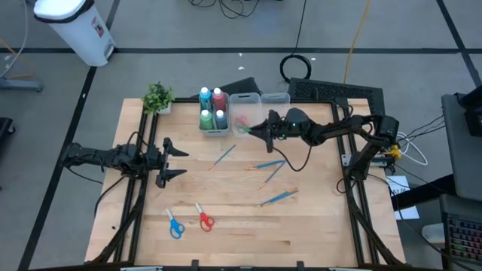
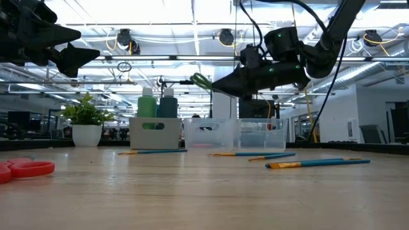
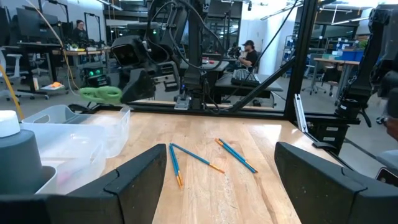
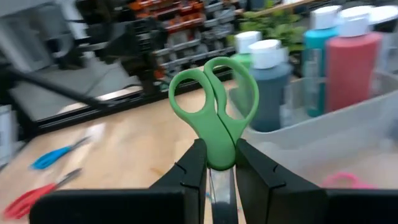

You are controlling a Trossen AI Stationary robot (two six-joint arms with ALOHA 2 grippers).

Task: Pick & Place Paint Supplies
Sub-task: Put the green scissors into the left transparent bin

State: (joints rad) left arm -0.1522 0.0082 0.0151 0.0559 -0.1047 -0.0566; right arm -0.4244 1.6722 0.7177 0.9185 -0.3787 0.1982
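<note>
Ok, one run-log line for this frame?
right gripper: shut on green scissors, above middle bin | left gripper: open, waiting | red scissors, blue scissors: on table

A potted plant (image 1: 158, 97) is standing at the bench's (image 1: 301, 226) far left corner, three bins (image 1: 260, 105) are sitting in a row beside it, and a white trash can (image 1: 75, 26) is standing on the floor beyond.

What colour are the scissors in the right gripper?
Green scissors, clearest in the right wrist view.

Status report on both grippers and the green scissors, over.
Right gripper shut on green scissors, raised over middle bin. Left gripper open, idle. Nothing blocking.
</note>
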